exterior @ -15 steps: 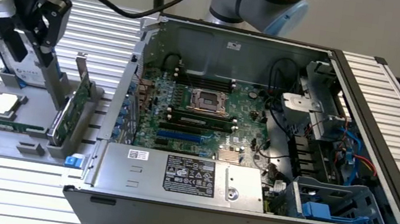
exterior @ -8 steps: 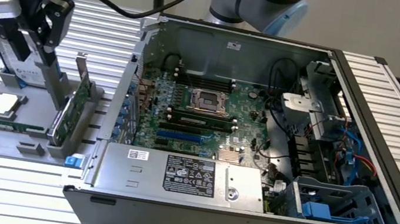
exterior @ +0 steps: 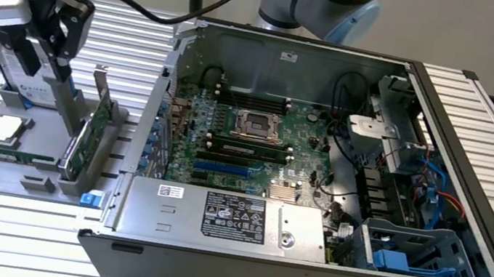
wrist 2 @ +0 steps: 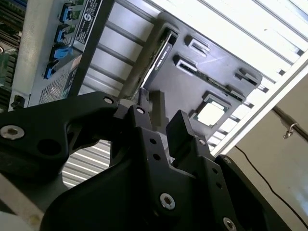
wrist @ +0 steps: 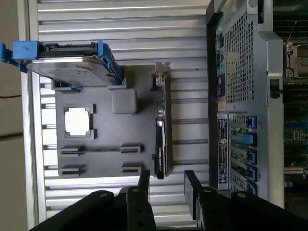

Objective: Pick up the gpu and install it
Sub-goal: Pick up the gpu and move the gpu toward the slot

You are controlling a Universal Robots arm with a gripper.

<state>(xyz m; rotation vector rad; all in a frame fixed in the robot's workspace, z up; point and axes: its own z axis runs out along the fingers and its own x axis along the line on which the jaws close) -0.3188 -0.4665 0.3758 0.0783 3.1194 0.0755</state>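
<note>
The gpu point(exterior: 91, 131) stands on edge in a slot of the grey parts tray point(exterior: 25, 182), green board showing, its silver bracket at the far end. In both wrist views the gpu point(wrist: 161, 132) point(wrist 2: 161, 53) appears edge-on as a thin dark strip. My gripper point(exterior: 54, 66) hangs above the tray, a little to the exterior view's left of the card and higher than its top edge. Its black fingers point(wrist: 144, 185) stand apart with nothing between them, so the gripper point(wrist: 168, 190) point(wrist 2: 163, 127) is open and not touching the card.
On the tray also sit a silver hard drive with blue rails point(wrist: 72, 62), a square processor chip point(wrist: 78, 120) and a narrow memory stick point(exterior: 9, 154). The open computer case point(exterior: 320, 171) with its motherboard lies to the exterior view's right of the tray, on a ribbed metal table point(exterior: 7, 235).
</note>
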